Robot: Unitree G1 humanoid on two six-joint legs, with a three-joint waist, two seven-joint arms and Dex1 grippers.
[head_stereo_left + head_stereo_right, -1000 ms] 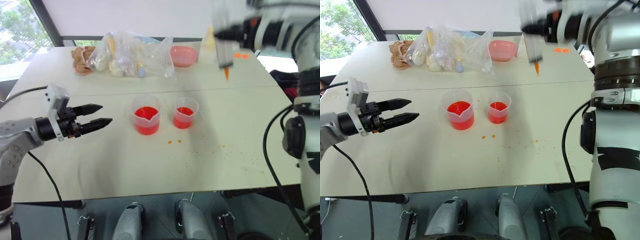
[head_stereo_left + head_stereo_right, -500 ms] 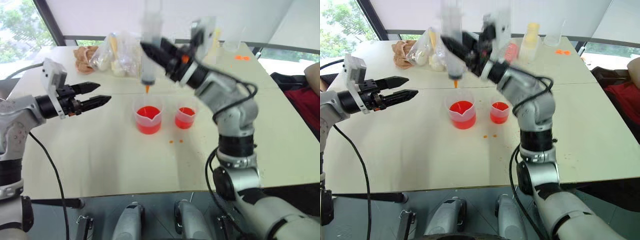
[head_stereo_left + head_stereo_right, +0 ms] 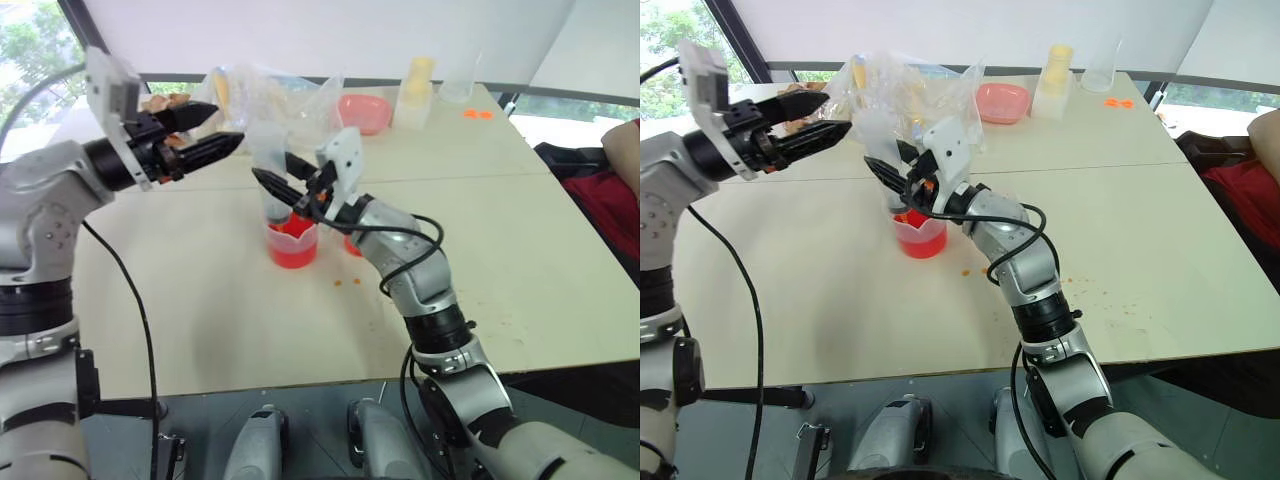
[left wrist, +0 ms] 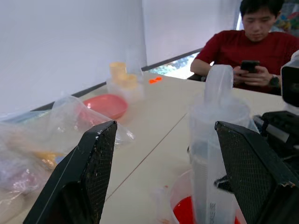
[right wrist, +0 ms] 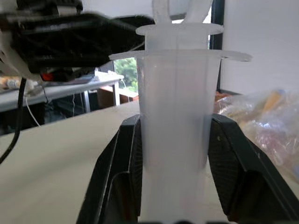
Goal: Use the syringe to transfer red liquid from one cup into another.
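Between my right pincer's point(image 3: 277, 182) clamped fingers, the syringe point(image 3: 274, 190) is now dipping into the spouted cup point(image 3: 293, 240), down from above; my left pincer point(image 3: 222, 128), gaping empty, is nearing its plunger.

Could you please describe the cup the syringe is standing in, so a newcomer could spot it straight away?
On the white table, near its middle seam, two clear cups hold red liquid. It is the larger cup, the one with a pour spout, where the right gripper holds the syringe upright.
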